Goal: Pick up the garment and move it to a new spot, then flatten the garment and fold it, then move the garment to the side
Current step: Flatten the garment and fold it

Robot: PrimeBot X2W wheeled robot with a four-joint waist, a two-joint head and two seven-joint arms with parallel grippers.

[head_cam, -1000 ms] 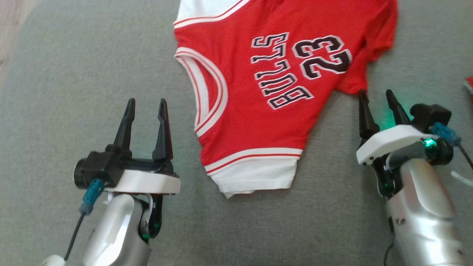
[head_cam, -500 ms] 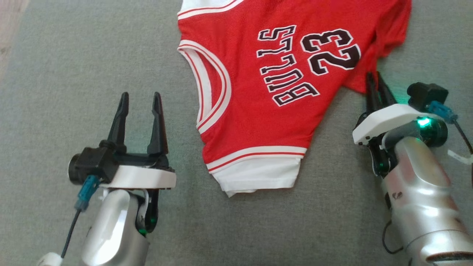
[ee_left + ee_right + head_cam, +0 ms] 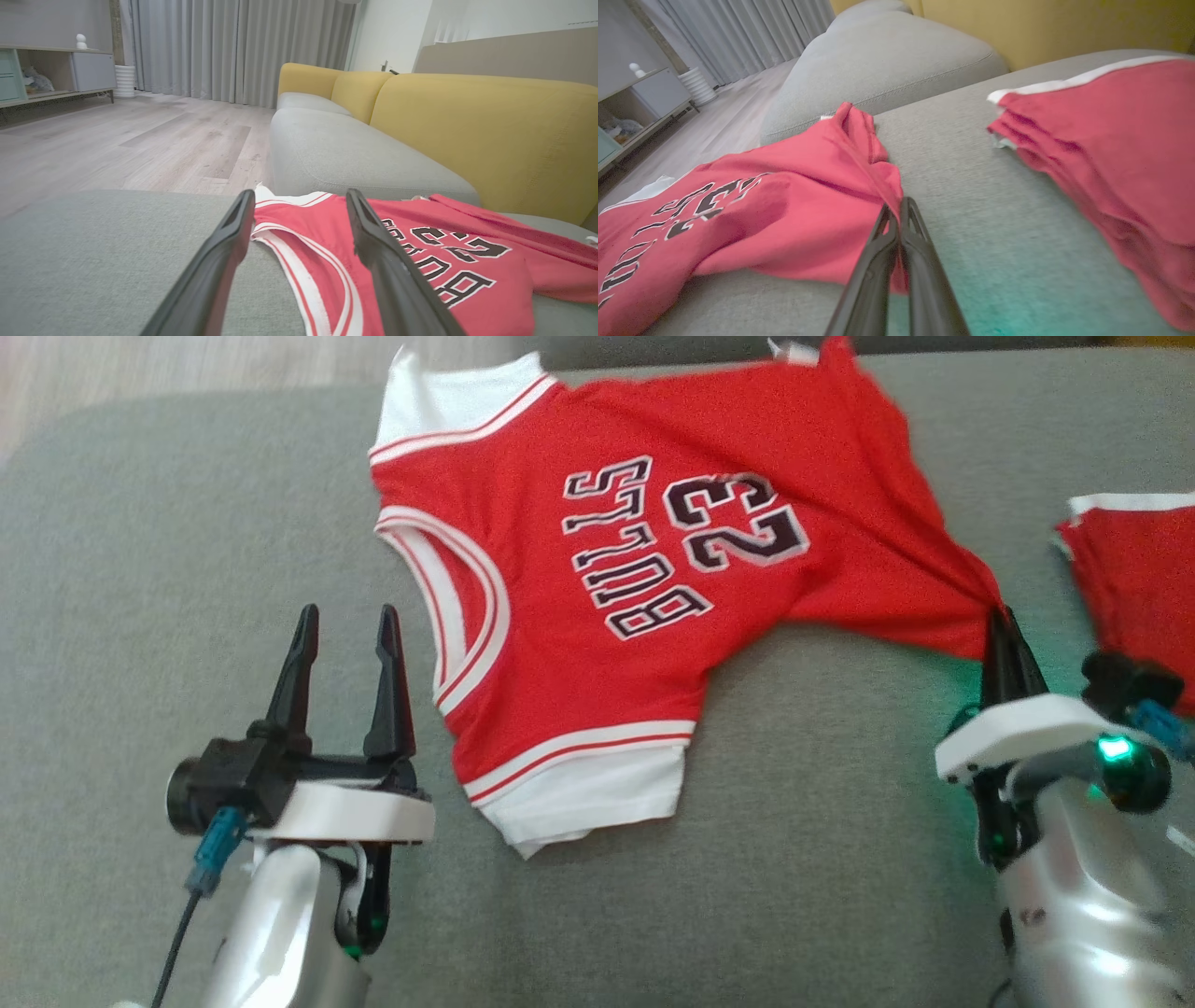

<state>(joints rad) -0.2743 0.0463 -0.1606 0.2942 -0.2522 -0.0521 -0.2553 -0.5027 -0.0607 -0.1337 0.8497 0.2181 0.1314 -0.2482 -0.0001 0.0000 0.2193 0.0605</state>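
Observation:
A red jersey (image 3: 597, 644) with white trim and "BULLS 23" lettering lies spread on the grey sofa seat (image 3: 168, 551). My right gripper (image 3: 1001, 621) is shut on the jersey's lower right hem, which is stretched toward it; the right wrist view shows the fingers (image 3: 896, 242) pinched on the red fabric (image 3: 761, 210). My left gripper (image 3: 344, 616) stands open just left of the jersey's neck opening, with nothing between its fingers. Between the left fingers (image 3: 229, 247), the left wrist view shows the jersey (image 3: 434, 261) ahead.
A second red garment (image 3: 1134, 579) with a white edge lies folded at the right, also seen as a stack (image 3: 1106, 154). Yellow back cushions (image 3: 490, 135) bound the seat. Wooden floor (image 3: 117, 144) lies past the left edge.
My right gripper has shut on the jersey's hem and pulled it rightward, stretching the cloth. The head camera has shifted, bringing the second garment into view. The left gripper stays open.

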